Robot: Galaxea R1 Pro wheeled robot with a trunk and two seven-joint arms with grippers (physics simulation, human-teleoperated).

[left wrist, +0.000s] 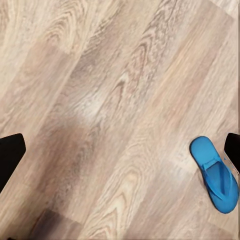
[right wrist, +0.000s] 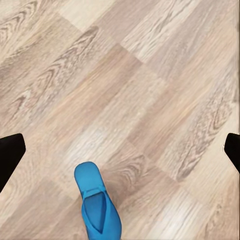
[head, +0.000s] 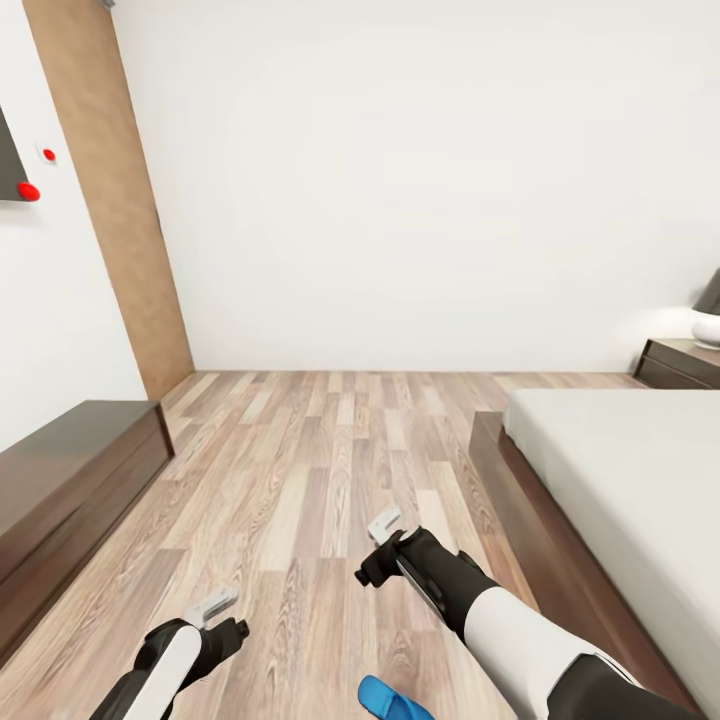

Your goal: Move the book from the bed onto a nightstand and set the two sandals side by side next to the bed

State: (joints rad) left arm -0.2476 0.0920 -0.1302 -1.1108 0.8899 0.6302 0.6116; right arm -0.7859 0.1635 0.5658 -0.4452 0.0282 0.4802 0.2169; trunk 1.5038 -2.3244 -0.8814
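One blue sandal (head: 392, 700) lies flat on the wood floor at the near edge of the head view, between my two arms. It also shows in the left wrist view as the sandal (left wrist: 216, 175) and in the right wrist view as the sandal (right wrist: 97, 207). My left gripper (head: 215, 607) (left wrist: 120, 152) hangs open above bare floor, to the sandal's left. My right gripper (head: 385, 525) (right wrist: 120, 155) is open too, held above the floor just beyond the sandal. The bed (head: 640, 470) with its white mattress runs along the right. A nightstand (head: 680, 362) stands at its far end. The book is out of view.
A low dark brown cabinet (head: 60, 470) lines the left wall, beside a tall wooden panel (head: 110, 200). A white lamp (head: 708, 322) sits on the nightstand. Wood floor (head: 330, 450) stretches ahead to the white back wall, between the cabinet and the bed frame.
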